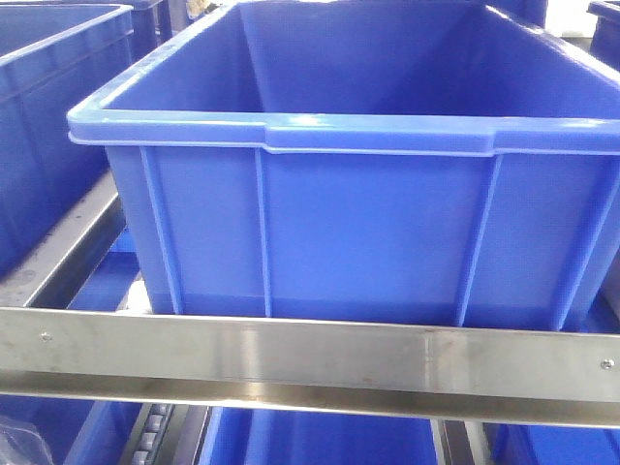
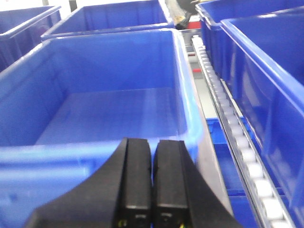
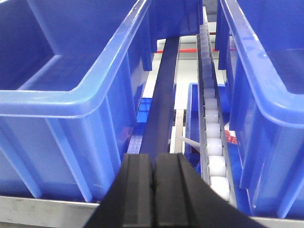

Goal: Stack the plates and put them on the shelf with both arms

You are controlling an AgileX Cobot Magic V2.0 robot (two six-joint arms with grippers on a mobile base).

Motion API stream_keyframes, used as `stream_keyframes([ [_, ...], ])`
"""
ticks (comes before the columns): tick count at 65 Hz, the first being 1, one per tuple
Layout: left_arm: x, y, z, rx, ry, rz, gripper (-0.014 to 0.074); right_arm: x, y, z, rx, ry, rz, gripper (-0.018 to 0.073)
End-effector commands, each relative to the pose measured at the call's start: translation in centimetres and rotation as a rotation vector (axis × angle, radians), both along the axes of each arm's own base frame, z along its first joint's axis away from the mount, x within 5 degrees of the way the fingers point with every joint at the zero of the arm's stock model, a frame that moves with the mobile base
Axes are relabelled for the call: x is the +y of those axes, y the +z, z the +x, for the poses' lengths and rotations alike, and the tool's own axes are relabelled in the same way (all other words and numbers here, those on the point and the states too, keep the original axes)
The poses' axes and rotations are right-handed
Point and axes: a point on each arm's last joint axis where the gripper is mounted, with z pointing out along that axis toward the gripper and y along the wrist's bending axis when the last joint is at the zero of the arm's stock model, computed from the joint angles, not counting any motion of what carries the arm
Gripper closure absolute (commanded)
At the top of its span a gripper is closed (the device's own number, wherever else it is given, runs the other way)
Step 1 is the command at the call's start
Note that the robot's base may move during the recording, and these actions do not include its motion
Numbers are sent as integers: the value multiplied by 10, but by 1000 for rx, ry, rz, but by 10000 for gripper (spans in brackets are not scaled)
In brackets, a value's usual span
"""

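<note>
No plates show in any view. The shelf (image 1: 291, 354) crosses the front view as a brushed steel rail with rivets, and its roller track (image 2: 237, 137) runs back on the right of the left wrist view. My left gripper (image 2: 152, 142) is shut with nothing between its fingers, hovering over the near rim of an empty blue bin (image 2: 109, 109). My right gripper (image 3: 154, 156) is shut and empty too, pointing along the gap between two blue bins above the shelf's front rail (image 3: 42, 209), with white rollers (image 3: 211, 128) just to its right.
A large empty blue bin (image 1: 368, 194) sits on the shelf right in front, filling the front view. More blue bins stand at the left (image 1: 48, 116), on the tier below (image 1: 320, 441), and on both sides of my right gripper (image 3: 71, 95) (image 3: 270, 95).
</note>
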Motion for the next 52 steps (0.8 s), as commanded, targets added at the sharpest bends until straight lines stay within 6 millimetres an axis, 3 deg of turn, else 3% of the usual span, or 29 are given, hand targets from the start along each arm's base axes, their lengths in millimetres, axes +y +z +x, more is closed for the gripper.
stream_keyframes([
  [1,-1,5,-7,-135,-12,-8,514,-1,9,-1,-107,-6,-7,510],
  [12,0,-18,-13,-132,-11,-28,514,-1,9,-1,-107,-6,-7,510],
  [52,0,-17,-13,-136,-11,-33,514,-1,8,-1,-105,-6,-7,510],
])
